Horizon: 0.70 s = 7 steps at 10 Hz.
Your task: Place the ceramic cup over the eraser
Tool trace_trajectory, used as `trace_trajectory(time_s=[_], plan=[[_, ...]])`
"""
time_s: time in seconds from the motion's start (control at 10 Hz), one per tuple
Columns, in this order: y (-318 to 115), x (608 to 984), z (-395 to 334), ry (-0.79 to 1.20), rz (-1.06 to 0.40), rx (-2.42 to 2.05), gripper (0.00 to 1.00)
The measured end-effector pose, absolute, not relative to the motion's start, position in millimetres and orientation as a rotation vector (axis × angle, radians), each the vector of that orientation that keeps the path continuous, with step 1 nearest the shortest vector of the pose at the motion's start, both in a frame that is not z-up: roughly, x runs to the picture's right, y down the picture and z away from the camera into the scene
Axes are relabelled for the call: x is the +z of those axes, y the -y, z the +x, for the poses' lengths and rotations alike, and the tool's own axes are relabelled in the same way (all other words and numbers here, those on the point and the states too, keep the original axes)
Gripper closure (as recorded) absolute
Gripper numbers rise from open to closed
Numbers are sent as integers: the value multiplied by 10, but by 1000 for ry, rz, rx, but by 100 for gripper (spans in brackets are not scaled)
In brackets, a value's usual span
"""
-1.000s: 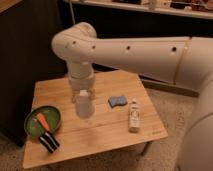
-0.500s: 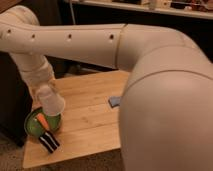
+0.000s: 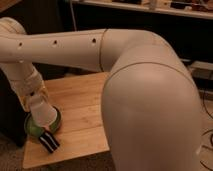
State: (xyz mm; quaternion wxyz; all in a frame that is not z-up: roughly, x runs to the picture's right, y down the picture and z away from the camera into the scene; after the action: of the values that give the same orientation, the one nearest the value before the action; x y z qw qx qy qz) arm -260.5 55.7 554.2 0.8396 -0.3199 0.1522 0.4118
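Observation:
The ceramic cup (image 3: 44,115), small, white and tapered, hangs mouth down at the end of my arm. My gripper (image 3: 36,102) is shut on the ceramic cup at the table's left side. The cup hovers over the green bowl, well above and slightly behind the eraser (image 3: 49,141). The eraser is a black block with white stripes lying on the wood near the front left edge. Cup and eraser look close together, but they do not touch.
A green bowl (image 3: 31,129) sits behind the eraser, partly covered by the cup. The wooden table (image 3: 80,115) ends close in front and to the left of the eraser. My large white arm (image 3: 145,100) hides the table's right half. Dark furniture stands behind.
The arm has swung left, carrying the cup from the table's middle to the left side and over the bowl, closer to the eraser.

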Motion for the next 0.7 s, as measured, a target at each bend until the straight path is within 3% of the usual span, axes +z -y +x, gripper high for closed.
trace_trajectory(time_s=[0.7], plan=[[-1102, 5347, -2596, -277, -737, 760, 100]])
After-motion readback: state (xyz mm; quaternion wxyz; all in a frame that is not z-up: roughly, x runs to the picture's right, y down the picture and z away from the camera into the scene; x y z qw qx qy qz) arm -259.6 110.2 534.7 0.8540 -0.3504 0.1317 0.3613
